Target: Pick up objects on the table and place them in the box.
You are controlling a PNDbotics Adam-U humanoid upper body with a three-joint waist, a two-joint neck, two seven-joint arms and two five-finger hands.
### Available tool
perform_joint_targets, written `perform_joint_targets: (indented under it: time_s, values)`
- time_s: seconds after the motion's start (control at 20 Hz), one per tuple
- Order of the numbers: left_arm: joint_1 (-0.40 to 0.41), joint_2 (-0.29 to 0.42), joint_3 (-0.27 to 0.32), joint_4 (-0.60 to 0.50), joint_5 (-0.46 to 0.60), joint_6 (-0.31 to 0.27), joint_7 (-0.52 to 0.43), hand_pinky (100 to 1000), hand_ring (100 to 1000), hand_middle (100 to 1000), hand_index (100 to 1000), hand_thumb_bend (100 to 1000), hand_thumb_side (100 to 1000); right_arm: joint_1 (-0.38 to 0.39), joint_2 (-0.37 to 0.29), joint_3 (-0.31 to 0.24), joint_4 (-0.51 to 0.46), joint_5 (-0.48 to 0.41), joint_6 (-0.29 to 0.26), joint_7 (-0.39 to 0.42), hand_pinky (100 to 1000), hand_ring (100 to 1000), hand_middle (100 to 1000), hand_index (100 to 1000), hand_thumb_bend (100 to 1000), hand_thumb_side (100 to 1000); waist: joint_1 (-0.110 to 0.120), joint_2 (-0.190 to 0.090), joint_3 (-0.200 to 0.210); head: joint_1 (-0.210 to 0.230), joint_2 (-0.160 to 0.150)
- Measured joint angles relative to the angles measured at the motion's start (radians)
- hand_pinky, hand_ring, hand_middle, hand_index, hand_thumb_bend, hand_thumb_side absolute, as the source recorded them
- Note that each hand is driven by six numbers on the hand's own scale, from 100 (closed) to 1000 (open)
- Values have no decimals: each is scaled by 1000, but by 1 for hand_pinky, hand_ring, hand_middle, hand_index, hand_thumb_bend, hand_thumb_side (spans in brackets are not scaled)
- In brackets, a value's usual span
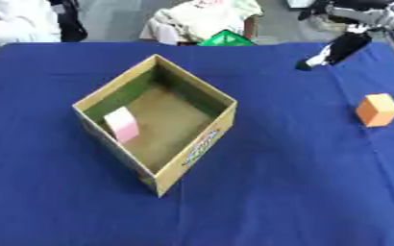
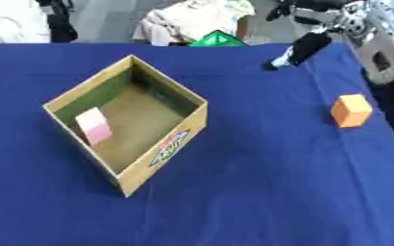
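one pink block (image 1: 121,124) already leans against the left inner wall of the open cardboard box (image 1: 202,91), which sits turned corner-on near the middle of the blue table (image 1: 267,192), its top open for dropping things in from above. further right, an orange cube (image 1: 378,110) rests on the cloth near the table's right edge, well apart from the box and apparently the next piece to collect. above it, the right hand (image 1: 335,52) hangs over the far right corner with dark fingers pointing mostly sideways, holding nothing; whether they are spread or curled cannot be told. the left hand is out of sight.
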Motion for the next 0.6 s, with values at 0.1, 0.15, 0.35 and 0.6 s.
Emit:
perform_joint_targets:
  time_s: [0.1,0.15,0.35,0.6]
  values:
    - [0,0,0,0,-1,1,1,846,662,730,851,539,959,22,-25,-7,-4,-18,-3,11,843,942,896,937,584,442,0,0,-1,6,0]
    - [0,0,0,0,-2,1,2,846,662,730,851,538,959,31,-33,-11,-4,-25,-5,17,847,944,900,940,582,424,0,0,-1,9,0]
    - [1,0,0,0,-3,2,4,846,662,730,851,540,958,62,-63,-23,-4,-56,-13,47,852,946,904,949,573,399,-1,-1,-5,17,0]
    - [2,0,1,0,-4,1,6,846,663,731,851,540,957,103,-93,-30,-1,-94,-16,93,870,954,919,969,572,384,-2,-4,-7,24,0]
